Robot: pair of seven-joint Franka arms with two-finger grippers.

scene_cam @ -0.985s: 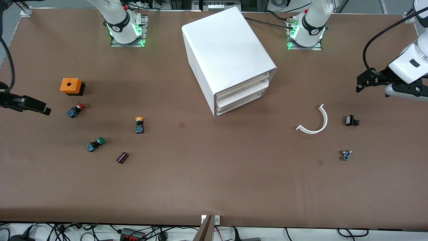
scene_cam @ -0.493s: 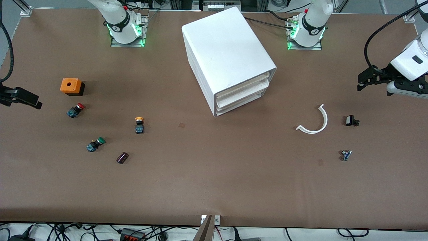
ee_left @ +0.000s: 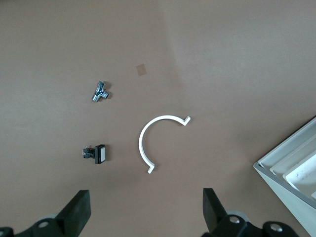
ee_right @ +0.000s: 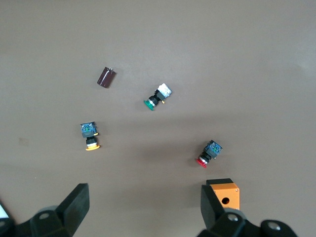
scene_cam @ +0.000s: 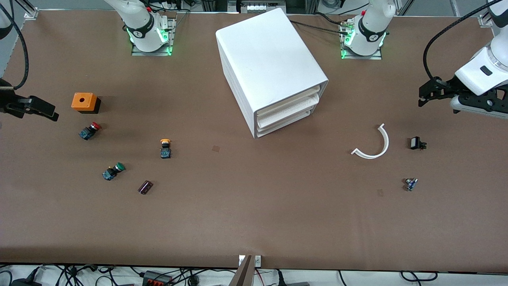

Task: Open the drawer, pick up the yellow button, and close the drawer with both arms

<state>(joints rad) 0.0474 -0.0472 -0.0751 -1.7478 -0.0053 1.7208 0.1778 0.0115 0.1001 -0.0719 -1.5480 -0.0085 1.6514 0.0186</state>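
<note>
The white cabinet (scene_cam: pixel 272 67) stands mid-table, and its three drawers (scene_cam: pixel 286 113) all sit shut. A corner of it shows in the left wrist view (ee_left: pixel 296 170). The yellow-capped button (scene_cam: pixel 165 147) lies on the table toward the right arm's end and also shows in the right wrist view (ee_right: pixel 90 135). My right gripper (scene_cam: pixel 45 111) hangs open and empty above the table edge beside the orange box, and its wrist view (ee_right: pixel 144 210) confirms this. My left gripper (scene_cam: pixel 425 95) hangs open and empty over the left arm's end, as its wrist view (ee_left: pixel 146 212) also shows.
An orange box (scene_cam: pixel 83 102), a red-capped button (scene_cam: pixel 89 130), a green-capped button (scene_cam: pixel 113 171) and a dark cylinder (scene_cam: pixel 145 187) lie near the yellow button. A white curved strip (scene_cam: pixel 373 143), a small black part (scene_cam: pixel 416 143) and a small metal part (scene_cam: pixel 410 184) lie below the left gripper.
The right gripper has drifted from beside the red-capped button to beside the orange box. The left gripper has shifted slightly toward the cabinet. Nothing on the table has moved.
</note>
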